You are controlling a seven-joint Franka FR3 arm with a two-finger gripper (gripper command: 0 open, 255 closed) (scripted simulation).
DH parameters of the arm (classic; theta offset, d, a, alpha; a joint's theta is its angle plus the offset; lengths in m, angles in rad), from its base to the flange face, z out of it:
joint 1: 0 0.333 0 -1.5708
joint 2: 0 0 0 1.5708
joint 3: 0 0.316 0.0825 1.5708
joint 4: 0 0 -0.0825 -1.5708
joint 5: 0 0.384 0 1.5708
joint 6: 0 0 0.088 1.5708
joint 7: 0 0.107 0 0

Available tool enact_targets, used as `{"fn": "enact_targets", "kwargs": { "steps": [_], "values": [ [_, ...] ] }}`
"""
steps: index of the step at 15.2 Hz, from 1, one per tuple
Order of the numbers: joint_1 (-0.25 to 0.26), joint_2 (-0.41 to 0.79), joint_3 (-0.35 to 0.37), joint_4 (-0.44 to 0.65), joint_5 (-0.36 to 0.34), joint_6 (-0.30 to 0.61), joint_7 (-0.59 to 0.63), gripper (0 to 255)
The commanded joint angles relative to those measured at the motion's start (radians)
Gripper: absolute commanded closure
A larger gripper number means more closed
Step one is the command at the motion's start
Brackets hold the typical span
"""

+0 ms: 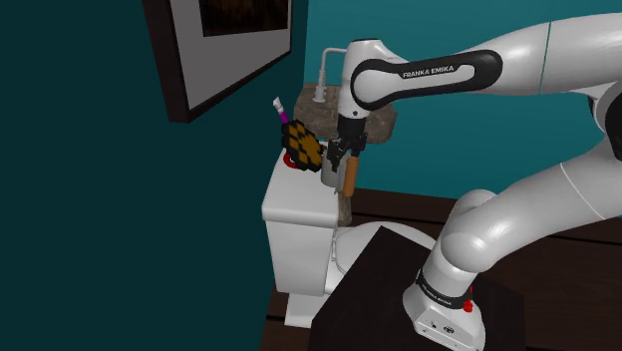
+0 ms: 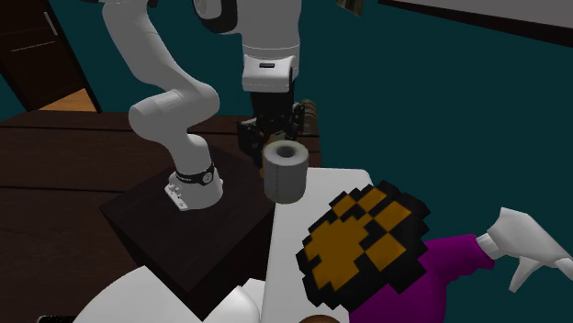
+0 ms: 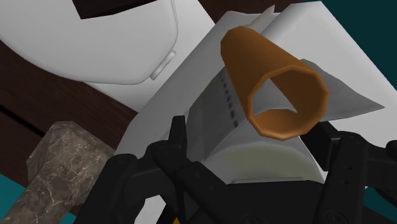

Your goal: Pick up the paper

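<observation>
The paper is a grey-white roll with an orange-brown cardboard tube beside it. It sits at the end of the white toilet tank lid (image 2: pixel 317 206), where it looks like a grey upright roll (image 2: pixel 285 172). In the shoulder view the tube (image 1: pixel 349 177) shows orange just under my hand. My black gripper (image 3: pixel 251 153) has one finger on each side of the roll, pressed against its grey wrap. The gripper (image 1: pixel 339 162) comes down from above, beside the tank (image 1: pixel 289 214). Whether the roll is clear of the lid I cannot tell.
A blocky black-and-orange thing (image 1: pixel 302 147) and a purple spray bottle stand on the tank close by. A mottled stone counter (image 1: pixel 384 125) stands behind the arm. The toilet bowl (image 3: pixel 95 44) is below, the dark stand (image 2: pixel 184 220) beside it, and a framed picture (image 1: pixel 229 40) hangs on the teal wall.
</observation>
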Motion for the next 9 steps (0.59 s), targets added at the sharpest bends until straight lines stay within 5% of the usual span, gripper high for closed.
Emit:
{"fn": "enact_targets", "kwargs": {
  "steps": [1, 9],
  "values": [
    [-0.001, -0.005, -0.002, 0.024, -0.001, -0.029, -0.003, 255],
    [-0.001, -0.008, -0.002, 0.105, -0.001, -0.113, -0.003, 255]
  ]
}}
